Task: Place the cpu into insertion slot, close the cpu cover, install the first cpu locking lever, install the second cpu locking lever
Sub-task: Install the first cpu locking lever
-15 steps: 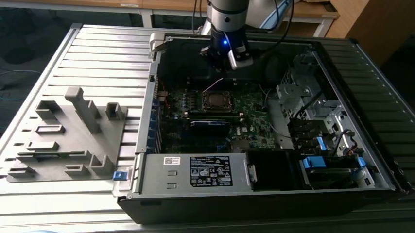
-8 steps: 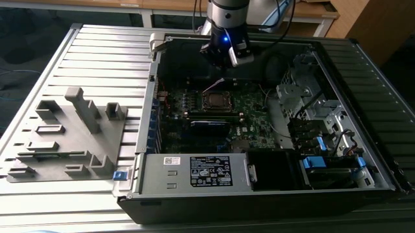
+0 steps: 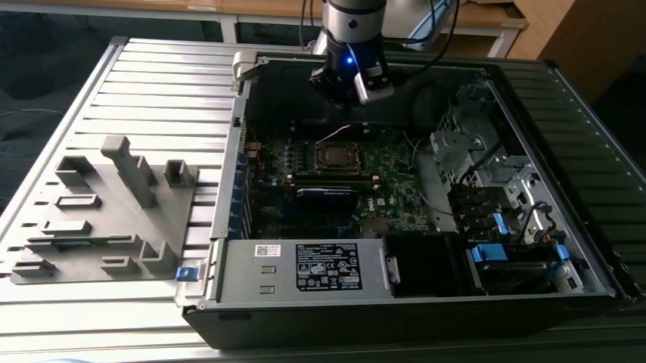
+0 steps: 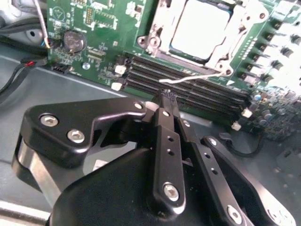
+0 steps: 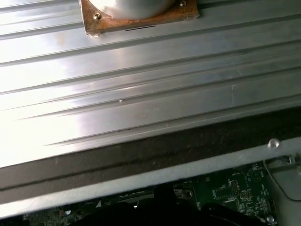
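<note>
sitting in the socket [image 4: 155,42]: the cpu [image 4: 200,26]

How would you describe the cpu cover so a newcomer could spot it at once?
Inside the open computer case, find the green motherboard. Near its middle lies the cpu cover, a thin silvery square frame around the grey cpu. Unlike the long black memory slots beside it, it is square, shiny and windowed.

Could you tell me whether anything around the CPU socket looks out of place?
Yes: a thin wire lever juts out from the cover across the memory slots, seemingly unlatched, its free end beside the gripper. The cpu lies flat in the cover's window.
</note>
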`<state>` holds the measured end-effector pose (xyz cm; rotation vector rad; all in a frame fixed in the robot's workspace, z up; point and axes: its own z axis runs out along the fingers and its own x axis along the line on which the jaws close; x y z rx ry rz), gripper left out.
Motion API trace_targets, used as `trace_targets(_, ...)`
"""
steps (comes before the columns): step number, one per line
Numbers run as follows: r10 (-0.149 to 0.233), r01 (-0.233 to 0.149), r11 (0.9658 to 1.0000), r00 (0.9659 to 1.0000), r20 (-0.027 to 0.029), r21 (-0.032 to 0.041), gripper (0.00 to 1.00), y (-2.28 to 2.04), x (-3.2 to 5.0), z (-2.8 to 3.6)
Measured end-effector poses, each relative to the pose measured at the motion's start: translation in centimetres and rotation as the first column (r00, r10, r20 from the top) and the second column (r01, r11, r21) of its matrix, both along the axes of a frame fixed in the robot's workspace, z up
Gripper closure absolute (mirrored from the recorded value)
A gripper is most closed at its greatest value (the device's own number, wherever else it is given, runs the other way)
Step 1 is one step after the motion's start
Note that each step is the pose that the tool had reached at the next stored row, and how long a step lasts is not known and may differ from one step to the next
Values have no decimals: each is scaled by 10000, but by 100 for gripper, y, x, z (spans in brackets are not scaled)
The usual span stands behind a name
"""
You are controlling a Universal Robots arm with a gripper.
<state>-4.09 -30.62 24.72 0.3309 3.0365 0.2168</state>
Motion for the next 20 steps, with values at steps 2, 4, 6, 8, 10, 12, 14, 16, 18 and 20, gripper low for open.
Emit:
trace_targets(2, 0, 0, 10000, 10000, 5, 0, 89, -19, -32, -16)
trace_targets(4, 1, -1, 10000, 10000, 6, 0, 89, -29, -54, -49)
trace_targets(6, 0, 0, 10000, 10000, 6, 0, 89, -35, -71, -84)
trace_targets(8, 0, 0, 10000, 10000, 5, -1, 89, -40, -83, -120)
trace_targets(10, 0, 0, 10000, 10000, 6, 0, 89, -44, -91, -158)
trace_targets(12, 2, -2, 10000, 10000, 5, 0, 89, -47, -93, -194)
trace_targets(14, 1, -1, 10000, 10000, 5, 0, 89, -48, -95, -230)
trace_targets(16, 1, -1, 10000, 10000, 5, 0, 89, -49, -95, -266)
trace_targets(18, 1, -1, 10000, 10000, 5, -1, 89, -51, -97, -296)
trace_targets(20, 0, 0, 10000, 10000, 6, -1, 89, -52, -98, -323)
